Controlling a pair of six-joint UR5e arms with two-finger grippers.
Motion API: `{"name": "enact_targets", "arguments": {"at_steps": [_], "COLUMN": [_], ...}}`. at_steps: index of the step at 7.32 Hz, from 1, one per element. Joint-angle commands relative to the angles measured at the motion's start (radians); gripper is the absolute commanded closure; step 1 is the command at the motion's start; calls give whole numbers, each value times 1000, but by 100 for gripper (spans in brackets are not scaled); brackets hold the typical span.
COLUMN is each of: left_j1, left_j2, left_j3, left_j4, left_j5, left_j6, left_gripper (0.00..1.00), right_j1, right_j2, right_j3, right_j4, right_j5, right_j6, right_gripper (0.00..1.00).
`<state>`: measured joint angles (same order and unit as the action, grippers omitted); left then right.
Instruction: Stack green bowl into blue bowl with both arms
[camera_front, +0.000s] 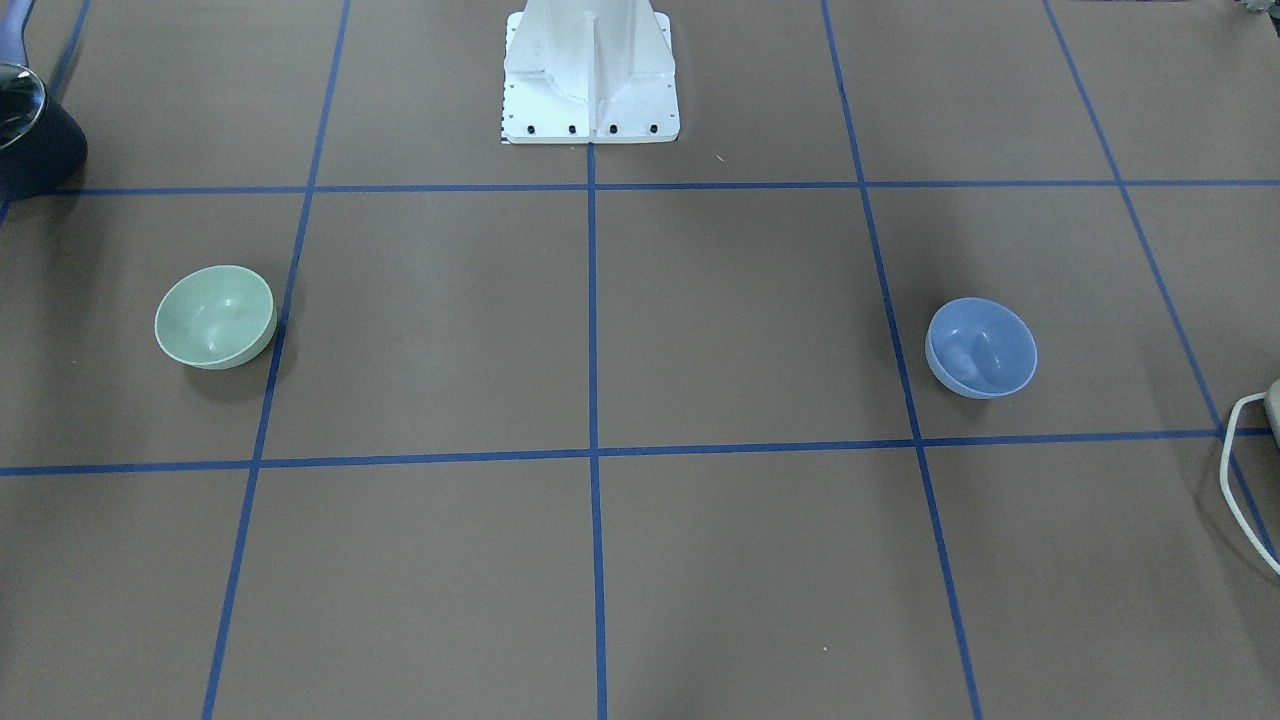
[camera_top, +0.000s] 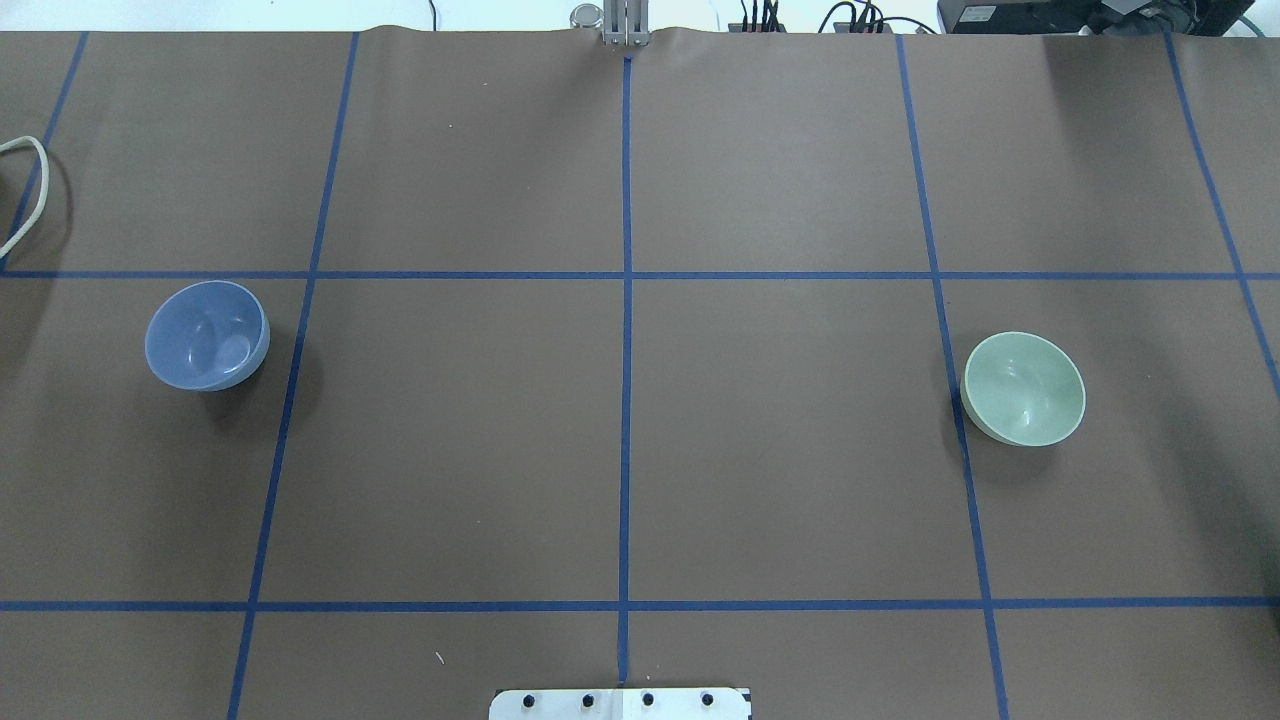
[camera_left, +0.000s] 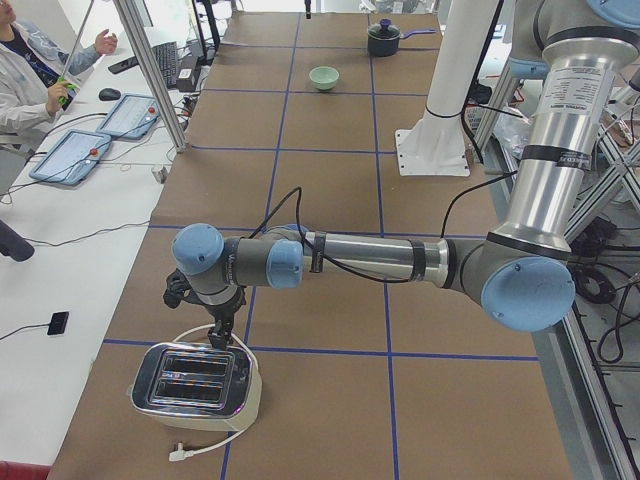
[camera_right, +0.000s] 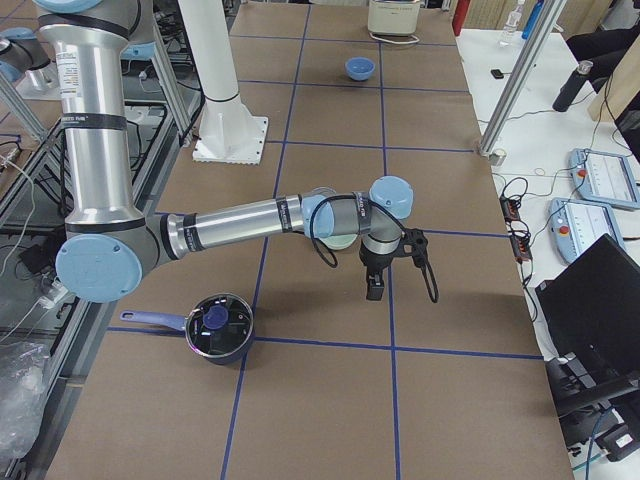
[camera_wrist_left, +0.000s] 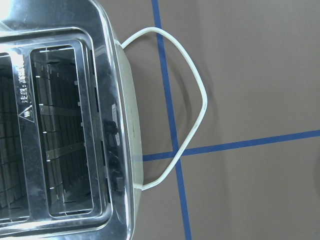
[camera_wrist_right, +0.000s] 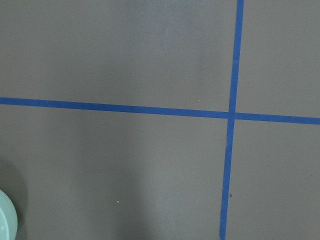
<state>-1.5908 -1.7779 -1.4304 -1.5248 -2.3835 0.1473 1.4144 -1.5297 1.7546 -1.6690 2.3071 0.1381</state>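
The green bowl (camera_front: 215, 317) stands upright on the brown table, on my right side (camera_top: 1023, 389); a sliver of its rim shows in the right wrist view (camera_wrist_right: 6, 220). The blue bowl (camera_front: 981, 348) stands upright on my left side (camera_top: 207, 334), far from the green one. Both bowls are empty. My left gripper (camera_left: 205, 325) hangs over the toaster, past the blue bowl. My right gripper (camera_right: 377, 285) hangs over bare table beside the green bowl (camera_right: 340, 240), which the arm partly hides. Both grippers show only in the side views, so I cannot tell whether they are open or shut.
A chrome toaster (camera_left: 195, 385) with a white cord (camera_wrist_left: 195, 115) stands at the table's left end. A dark pot (camera_right: 218, 325) with a lid stands near the right end. The white pedestal (camera_front: 590, 70) stands at the robot's side. Blue tape lines grid the table.
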Motion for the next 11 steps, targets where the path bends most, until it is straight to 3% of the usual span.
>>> {"name": "enact_targets", "arguments": {"at_steps": [1, 3, 7, 11], "left_j1": [0, 23, 236, 435], "left_j2": [0, 3, 34, 31], "left_j3": [-11, -86, -275, -251], "left_j4": [0, 2, -2, -270], "left_j5": [0, 0, -3, 7], "left_j6": [-3, -145, -472, -754], "left_gripper": [0, 0, 2, 2], "right_j1": [0, 0, -5, -51], "right_j2": [0, 0, 0, 0], "right_j3": [2, 2, -1, 2], "right_j4": [0, 0, 0, 0], "right_j5": [0, 8, 11, 9], "right_j6": [0, 0, 0, 0], "right_gripper": [0, 0, 0, 0]}}
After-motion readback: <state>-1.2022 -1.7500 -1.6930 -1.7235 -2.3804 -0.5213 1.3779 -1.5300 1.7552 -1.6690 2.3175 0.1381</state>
